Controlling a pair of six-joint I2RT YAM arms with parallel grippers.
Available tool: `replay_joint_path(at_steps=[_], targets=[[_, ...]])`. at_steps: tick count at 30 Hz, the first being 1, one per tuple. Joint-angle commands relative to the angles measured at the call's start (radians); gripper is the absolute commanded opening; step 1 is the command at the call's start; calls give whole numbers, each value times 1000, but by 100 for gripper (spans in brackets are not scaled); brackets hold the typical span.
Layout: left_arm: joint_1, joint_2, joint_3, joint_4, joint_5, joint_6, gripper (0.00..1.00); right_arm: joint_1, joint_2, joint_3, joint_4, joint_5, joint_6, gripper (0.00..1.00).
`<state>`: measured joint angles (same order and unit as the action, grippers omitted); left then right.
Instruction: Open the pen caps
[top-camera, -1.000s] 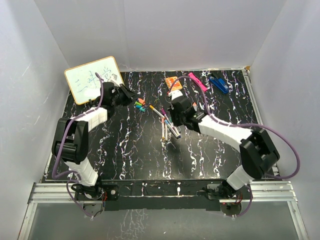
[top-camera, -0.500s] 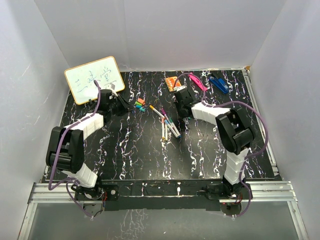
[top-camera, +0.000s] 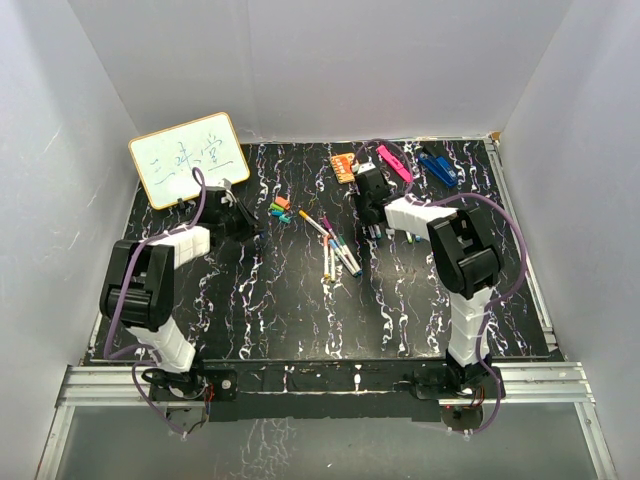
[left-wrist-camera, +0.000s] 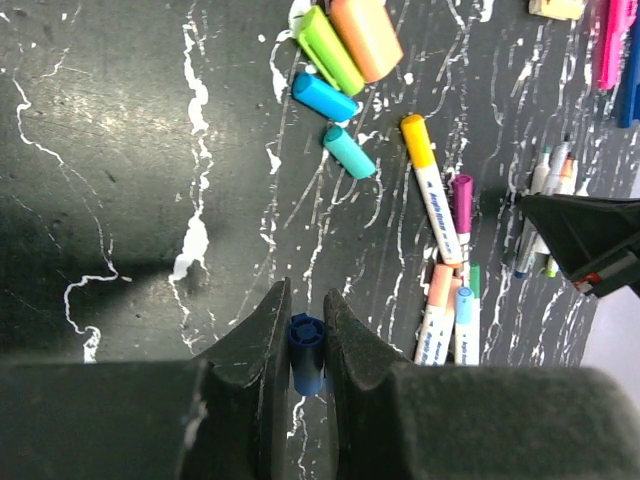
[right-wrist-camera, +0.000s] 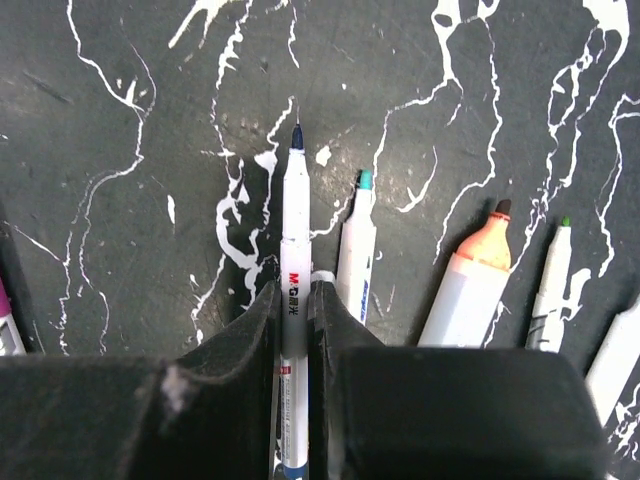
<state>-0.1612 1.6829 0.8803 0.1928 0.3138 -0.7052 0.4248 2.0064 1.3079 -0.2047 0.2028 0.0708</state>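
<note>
My left gripper (left-wrist-camera: 305, 308) is shut on a dark blue pen cap (left-wrist-camera: 306, 350), held end-on between the jaws; in the top view it (top-camera: 243, 222) sits left of the loose caps. My right gripper (right-wrist-camera: 294, 298) is shut on a white pen (right-wrist-camera: 294, 200) whose dark blue tip is bare. In the top view it (top-camera: 374, 228) is at the back right of centre. Loose caps lie together: green (left-wrist-camera: 330, 50), orange (left-wrist-camera: 365, 35), blue (left-wrist-camera: 325, 97), teal (left-wrist-camera: 350, 152). Several capped pens (top-camera: 335, 250) lie mid-table. Uncapped pens lie beside my right gripper: teal-tipped (right-wrist-camera: 357, 250), orange-tipped (right-wrist-camera: 475, 285), green-tipped (right-wrist-camera: 550, 280).
A small whiteboard (top-camera: 188, 158) leans at the back left. An orange card (top-camera: 343, 166), a pink clip (top-camera: 394, 162) and a blue stapler (top-camera: 438, 166) lie along the back edge. The table is black with white marbling.
My right arm has swung from the table's middle toward the back right, carrying the pen. My left gripper has drawn slightly back and down to the left with the cap.
</note>
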Motion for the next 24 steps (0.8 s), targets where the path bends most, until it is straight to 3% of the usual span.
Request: replay_joint_path(at_steps=[1,8,14,24], targets=[[9,37,36,-2,0,16,0,-3,22,63,39,-26,-23,0],[11,136,106,-3,2,12,0,-4,49,94,33,-54,-22,2],[11,221,166,12,7,-6,6,-3,36,94,27,-75,-18,21],[11,284,200,43,5,-33,24,-3,-74,75,24,-97,-16,47]])
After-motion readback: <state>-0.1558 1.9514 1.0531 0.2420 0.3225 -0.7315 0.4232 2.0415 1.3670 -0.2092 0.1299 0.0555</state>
